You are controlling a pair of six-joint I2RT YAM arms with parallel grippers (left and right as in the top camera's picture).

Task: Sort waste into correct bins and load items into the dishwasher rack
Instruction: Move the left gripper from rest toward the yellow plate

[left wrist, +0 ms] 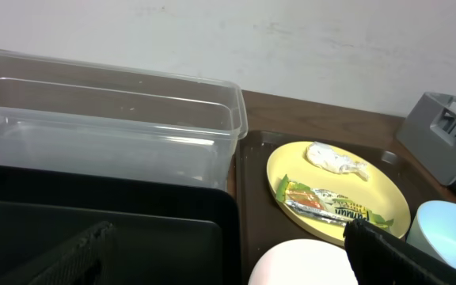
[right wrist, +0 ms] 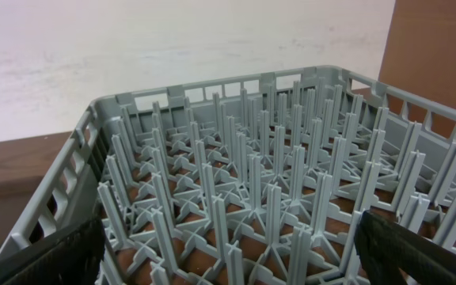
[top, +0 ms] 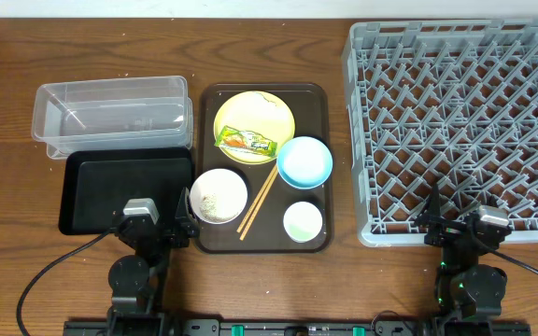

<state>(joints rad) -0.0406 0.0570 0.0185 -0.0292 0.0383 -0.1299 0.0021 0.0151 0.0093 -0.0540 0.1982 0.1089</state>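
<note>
A green-and-orange wrapper [top: 246,142] [left wrist: 331,207] and a crumpled white scrap [left wrist: 335,158] lie on the yellow plate [top: 269,117]. The white bowl [top: 219,195] holds rice grains. The light blue bowl [top: 304,161], small white cup [top: 303,221] and chopsticks [top: 259,203] share the brown tray. The clear box [top: 110,112] and black tray [top: 124,191] stand at the left, and the grey rack [top: 460,131] at the right. My left gripper [top: 154,220] [left wrist: 228,265] is open and empty over the black tray's near right corner. My right gripper [top: 460,224] [right wrist: 232,261] is open and empty at the rack's near edge.
The dark brown serving tray [top: 318,103] sits between the bins and the rack. The clear box partly overlaps the black tray's far edge. Bare wooden table lies along the far edge and left of the bins. Cables run from both wrists at the front.
</note>
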